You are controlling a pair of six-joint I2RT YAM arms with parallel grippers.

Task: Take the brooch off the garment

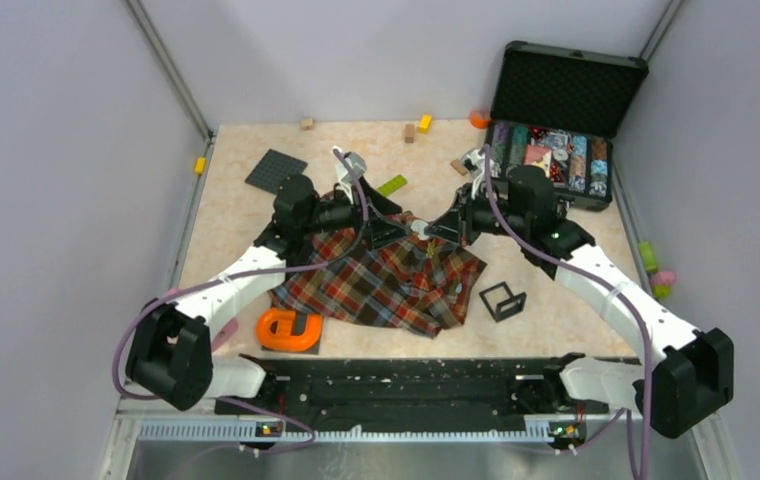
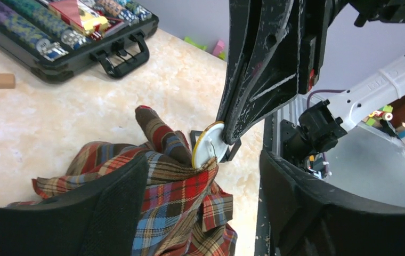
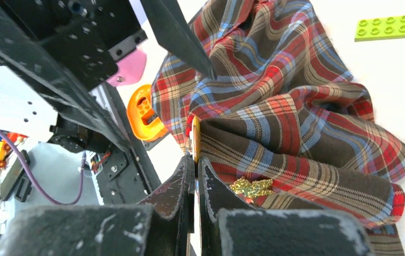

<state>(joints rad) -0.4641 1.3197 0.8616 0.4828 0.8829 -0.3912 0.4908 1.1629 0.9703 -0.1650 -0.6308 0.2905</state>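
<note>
Padded fingers [image 2: 99,213] of the left pincer [image 1: 396,228] fill the near edge of the left wrist view. They are spread wide, with the shirt [image 2: 179,197] in view between them. In the right wrist view one of these tips shows in front of the cloth.

On the table [image 1: 236,210], from the left:
- An orange piece [image 1: 291,330] lies at the near left, just beside the shirt's hem.
- A dark grey studded plate [image 1: 276,170] lies farther back.
- A green studded strip [image 1: 392,184] lies just beyond the shirt.

The shirt sits at mid-table, crumpled, with its far edge lifted between the two arms. The brooch [image 2: 210,146], a white disc with a gold rim, stands on edge at the top of that lifted fold and touches the cloth. The right pincer [image 3: 195,159] is pressed together on the disc's rim, pinching it. A small gold ornament [image 3: 251,188] sits on the plaid just beside this pincer.

To the right, a black square frame [image 1: 502,300] rests near the shirt's corner. At the far right, an open black case [image 1: 556,130] holds rows of chips.
</note>
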